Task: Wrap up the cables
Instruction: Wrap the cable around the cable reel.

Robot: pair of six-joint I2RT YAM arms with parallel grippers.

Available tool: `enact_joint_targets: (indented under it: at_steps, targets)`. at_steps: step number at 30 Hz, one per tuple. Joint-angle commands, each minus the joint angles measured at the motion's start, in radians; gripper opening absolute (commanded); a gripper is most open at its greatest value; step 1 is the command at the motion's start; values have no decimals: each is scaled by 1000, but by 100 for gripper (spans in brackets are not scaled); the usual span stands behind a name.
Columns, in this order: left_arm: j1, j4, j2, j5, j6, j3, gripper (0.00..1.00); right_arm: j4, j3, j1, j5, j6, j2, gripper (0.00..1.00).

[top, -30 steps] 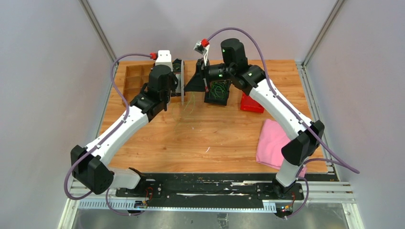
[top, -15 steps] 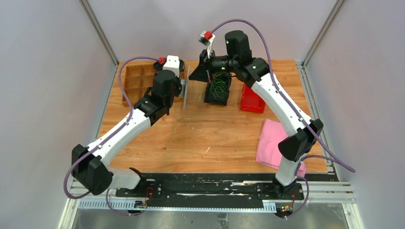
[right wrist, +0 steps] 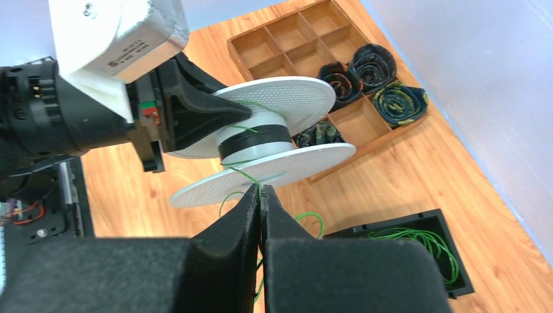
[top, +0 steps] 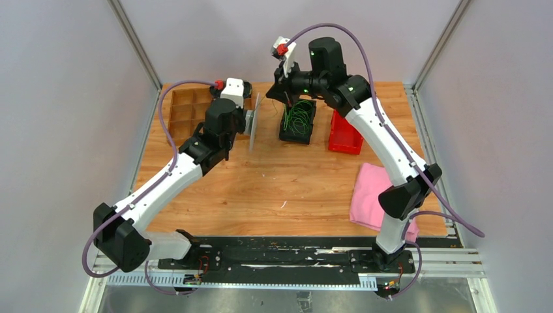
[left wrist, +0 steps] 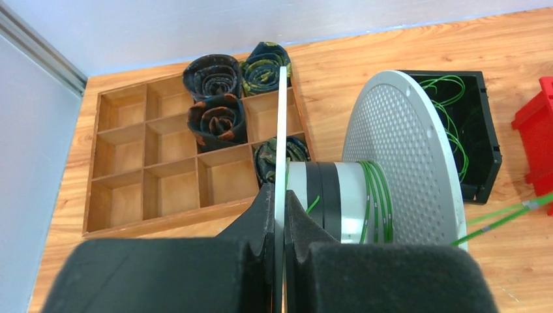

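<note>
The spool [left wrist: 398, 150] looks matt grey plastic (its flange perforated); the cables [left wrist: 380, 208], glossy green; table [top: 293, 189] and divided tray [left wrist: 163, 216], smooth grained wood; the pink cloth [top: 368, 192], soft fabric.

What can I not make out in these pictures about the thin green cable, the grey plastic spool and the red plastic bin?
Top external: the thin green cable between the grey plastic spool and the right gripper is too thin to trace.
Right wrist: the black fingers hide the pinched part of the cable.
Left wrist: the right edge cuts off most of the red plastic bin.
</note>
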Motion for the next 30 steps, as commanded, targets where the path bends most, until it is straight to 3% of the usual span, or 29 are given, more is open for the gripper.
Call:
enact_joint_targets:
  at_steps: [1, 18, 30]
  targets:
    - [-2, 24, -36, 16, 12, -13, 0, 15, 64, -9, 72, -86, 23, 1]
    - [-3, -2, -69, 142, -1, -37, 1, 49, 140, -10, 172, -232, 133, 1]
    - [-3, -8, -92, 194, -17, -43, 0, 98, 66, -12, 251, -334, 177, 0]
